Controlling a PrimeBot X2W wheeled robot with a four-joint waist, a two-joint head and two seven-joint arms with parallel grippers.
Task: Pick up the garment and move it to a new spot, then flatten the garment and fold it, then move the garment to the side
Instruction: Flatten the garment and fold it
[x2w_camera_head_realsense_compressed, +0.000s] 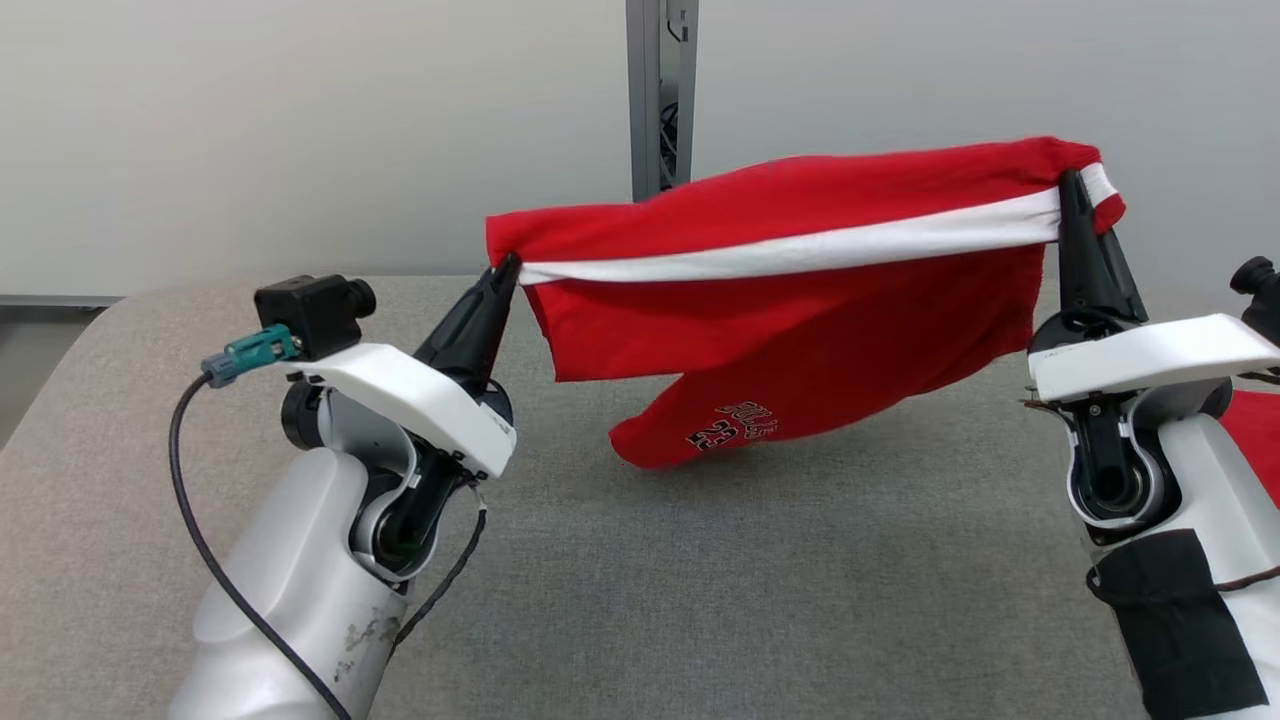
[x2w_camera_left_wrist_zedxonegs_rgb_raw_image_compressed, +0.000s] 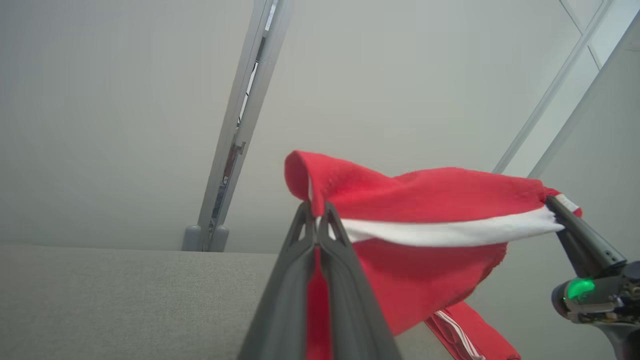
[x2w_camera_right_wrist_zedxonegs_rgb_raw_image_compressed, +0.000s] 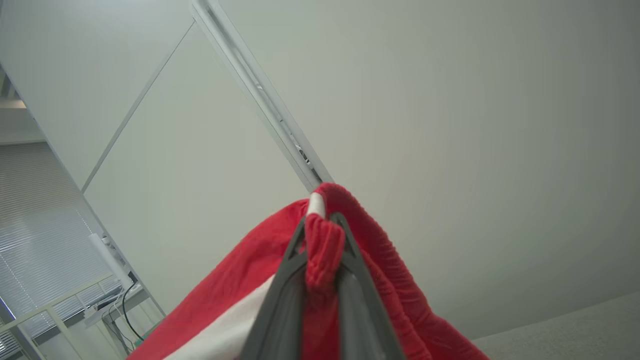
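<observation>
Red garment (x2w_camera_head_realsense_compressed: 790, 290): stretched above tabletop (x2w_camera_head_realsense_compressed: 700, 600).
Left fingers (x2w_camera_head_realsense_compressed: 480, 315), right fingers (x2w_camera_head_realsense_compressed: 1085, 250): each pinching one end.
Progress: lifted (flattening, folding, moving aside remain).

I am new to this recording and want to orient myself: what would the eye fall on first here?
The red garment with a white stripe, stretched in the air above the grey table, strikes first. The jaws of the left gripper are shut on its left end, those of the right gripper on its higher right end. Its lower part, with a printed logo, hangs down at the middle.
</observation>
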